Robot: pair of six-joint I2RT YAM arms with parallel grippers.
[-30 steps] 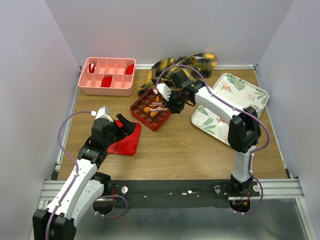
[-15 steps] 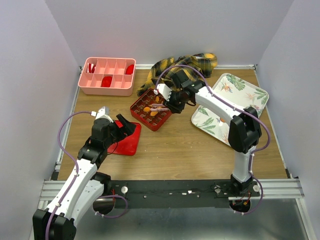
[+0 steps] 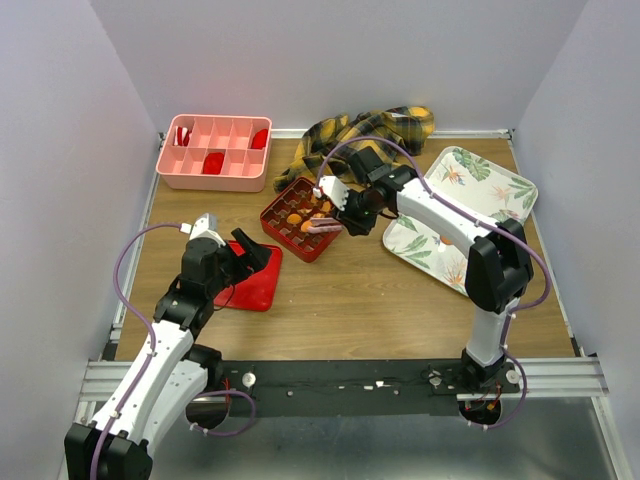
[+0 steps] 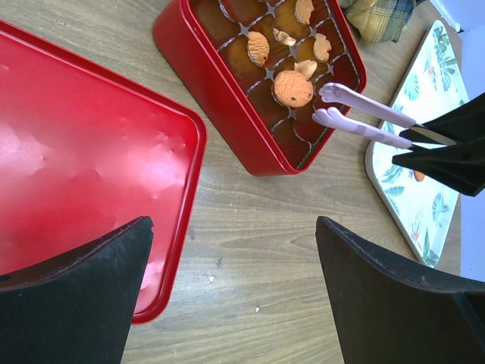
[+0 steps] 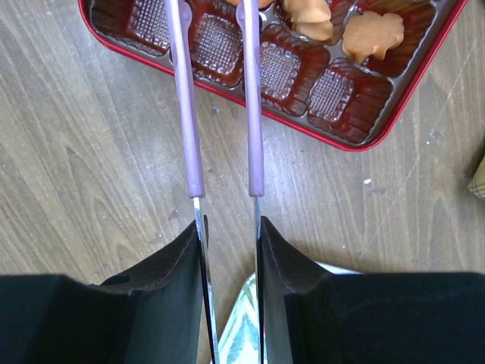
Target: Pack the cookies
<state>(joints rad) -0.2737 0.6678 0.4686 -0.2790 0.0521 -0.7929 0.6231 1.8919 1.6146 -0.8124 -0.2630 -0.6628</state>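
Several small orange cookies (image 4: 292, 88) lie in the cells of the red gridded box (image 3: 290, 238) at mid-table, and they show again in the right wrist view (image 5: 371, 34). My right gripper (image 3: 352, 214) is shut on purple-tipped metal tongs (image 4: 364, 117), whose arms (image 5: 186, 114) reach over the box's near-right corner. The tong tips stand slightly apart beside one cookie, with nothing between them. One more cookie (image 3: 445, 240) lies on the floral tray (image 3: 480, 190). My left gripper (image 4: 235, 288) hangs open over the red lid (image 4: 76, 174).
A pink compartment organiser (image 3: 215, 150) with dark-red pieces stands at the back left. A plaid cloth (image 3: 365, 130) is bunched behind the box. The floral tray lies at the right, partly under my right arm. Walls close in the table on three sides.
My right gripper with the tongs has drawn back slightly toward the right and the near side, and the tong arms have come a little closer together. The left arm has not moved.
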